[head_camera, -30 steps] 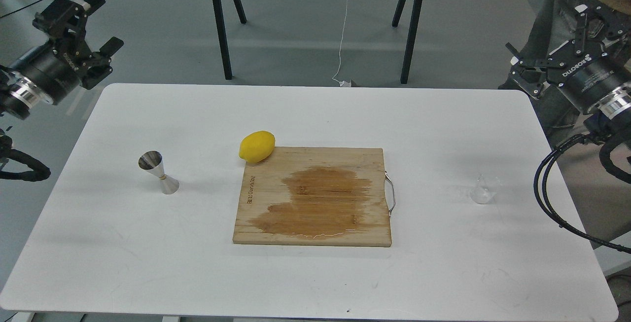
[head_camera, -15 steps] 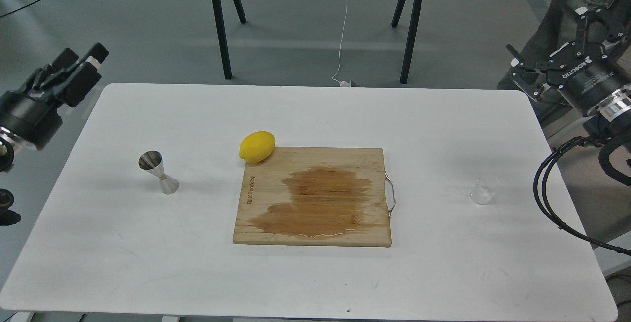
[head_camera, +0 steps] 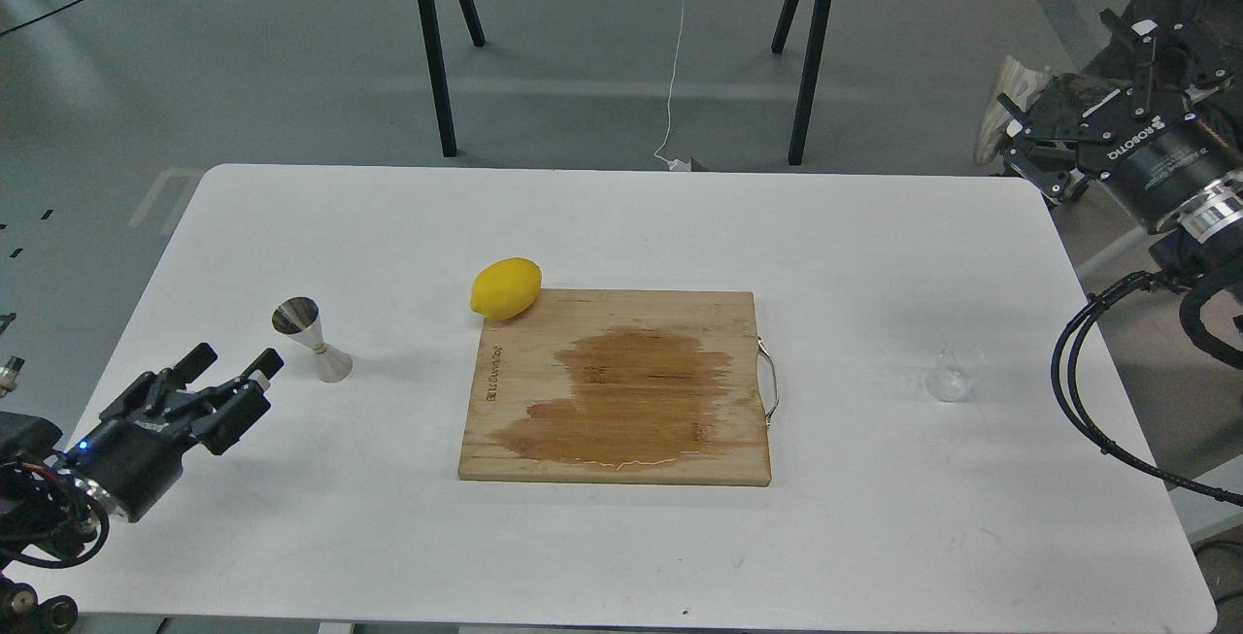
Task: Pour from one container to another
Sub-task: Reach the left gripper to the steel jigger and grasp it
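From the head view, a white bench (head_camera: 621,556) carries everything in the scene. Near its middle lies a wooden cutting board (head_camera: 723,323) with a large dark wet stain (head_camera: 621,396) across its surface and a metal handle (head_camera: 770,382) on its right edge. A yellow lemon (head_camera: 505,288) rests at the board's far left corner, touching that corner.

The steel jigger (head_camera: 311,339) stands upright on the bench, well to the left of the board, its open upper cone facing up. The clear glass vessel (head_camera: 954,373) stands upright on the bench to the right of the board, well apart from the handle and near the bench's right side. The two containers are well apart, with the board between them.

The left claw (head_camera: 228,362) reaches in low over the bench's near left part, its two fingers spread apart and empty, pointing toward the jigger and just short of it, not touching. The right claw (head_camera: 1073,134) hangs beyond the bench's far right corner, well apart from the glass vessel; its fingers stand spread and hold nothing. Black cables (head_camera: 1088,382) loop down along the bench's right edge.
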Motion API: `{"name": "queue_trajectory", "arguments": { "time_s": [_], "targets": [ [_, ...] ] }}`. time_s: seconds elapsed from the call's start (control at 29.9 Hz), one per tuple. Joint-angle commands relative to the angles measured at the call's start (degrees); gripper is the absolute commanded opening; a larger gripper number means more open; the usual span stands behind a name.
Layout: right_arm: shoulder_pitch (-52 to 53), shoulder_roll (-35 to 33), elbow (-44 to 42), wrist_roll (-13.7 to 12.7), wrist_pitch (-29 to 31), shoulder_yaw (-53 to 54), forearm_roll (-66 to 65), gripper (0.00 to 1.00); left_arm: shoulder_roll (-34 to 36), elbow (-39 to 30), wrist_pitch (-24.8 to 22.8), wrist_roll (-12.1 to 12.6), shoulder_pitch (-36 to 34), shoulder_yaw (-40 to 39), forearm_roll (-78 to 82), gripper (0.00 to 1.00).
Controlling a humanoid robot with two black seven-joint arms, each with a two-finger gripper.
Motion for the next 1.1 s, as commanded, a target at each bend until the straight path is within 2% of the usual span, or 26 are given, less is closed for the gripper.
{"name": "queue_trajectory", "arguments": {
  "time_s": [0.0, 0.27, 0.5, 1.07],
  "targets": [
    [0.2, -0.2, 0.0, 0.0, 0.0, 0.1, 0.0, 0.99, -3.4, 4.6, 0.0, 0.0, -2.6, 0.9, 0.2, 0.99],
    [0.2, -0.4, 0.2, 0.0, 0.0, 0.2, 0.1, 0.99, -9.4, 11.6, 0.0, 0.0, -7.6, 6.8, 0.2, 0.99],
    [0.2, -0.7, 0.3, 0.0, 0.0, 0.2, 0.1, 0.99, -11.9, 15.0, 0.0, 0.0, -10.0, 7.5, -0.3, 0.99],
    [-0.1, -0.9, 0.4, -0.1, 0.0, 1.3, 0.1, 0.99, -21.5, 31.6, 0.0, 0.0, -18.8, 9.6, -0.7, 0.99]
  ]
}}
